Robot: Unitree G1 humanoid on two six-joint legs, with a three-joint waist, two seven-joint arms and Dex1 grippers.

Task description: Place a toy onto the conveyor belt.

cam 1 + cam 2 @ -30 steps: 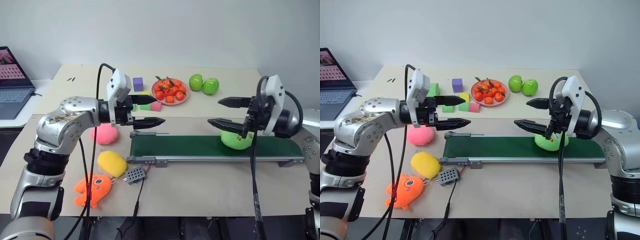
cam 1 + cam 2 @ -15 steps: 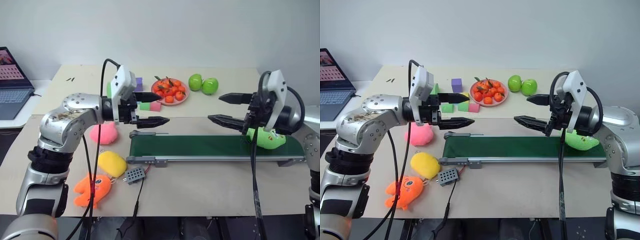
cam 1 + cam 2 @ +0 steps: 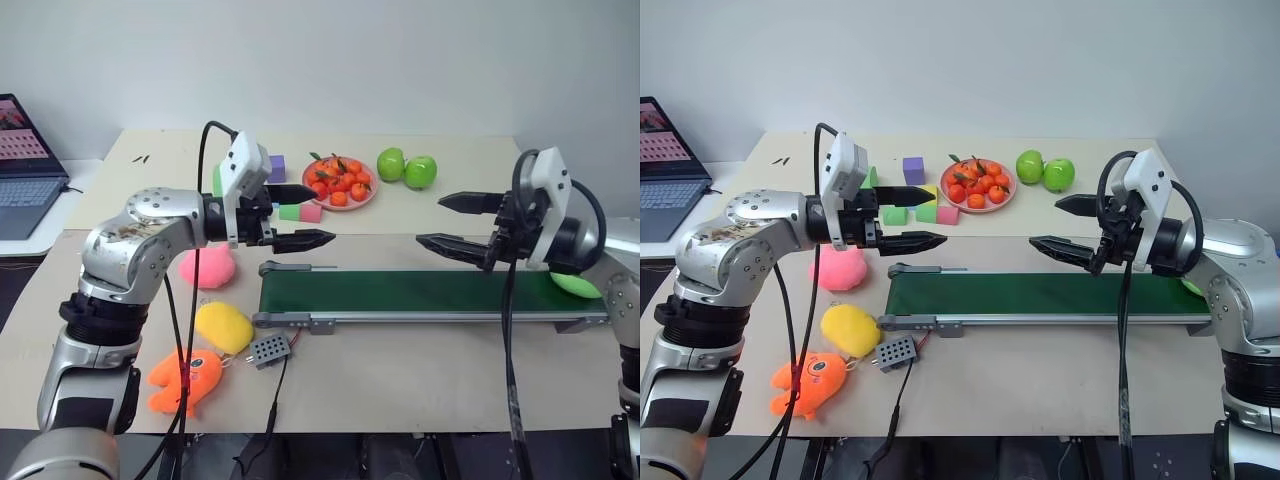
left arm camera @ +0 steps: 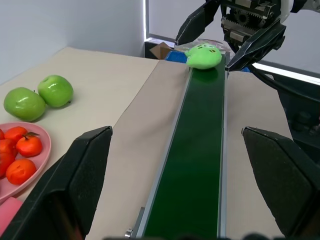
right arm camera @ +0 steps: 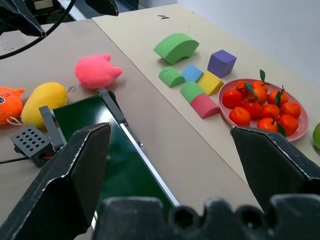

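The lime-green toy (image 4: 202, 55) lies at the right end of the dark green conveyor belt (image 3: 400, 292). In the left eye view the toy (image 3: 578, 284) shows as a green edge behind my right arm. My right gripper (image 3: 430, 221) hangs open and empty above the right half of the belt, left of the toy, pointing toward the middle of the table. Above the belt's left end my left gripper (image 3: 322, 213) is also open and empty, pointing right.
Behind the belt are a pink plate of oranges (image 3: 340, 183), two green apples (image 3: 407, 168) and foam blocks (image 3: 290, 205). A pink plush (image 3: 208, 268), a yellow plush (image 3: 224, 326), an orange fish plush (image 3: 185, 378) and a grey control box (image 3: 270, 349) lie left of the belt. A laptop (image 3: 25, 180) stands far left.
The toy has travelled right along the belt, from under my right gripper to the belt's right end. Both grippers stayed open and in place.
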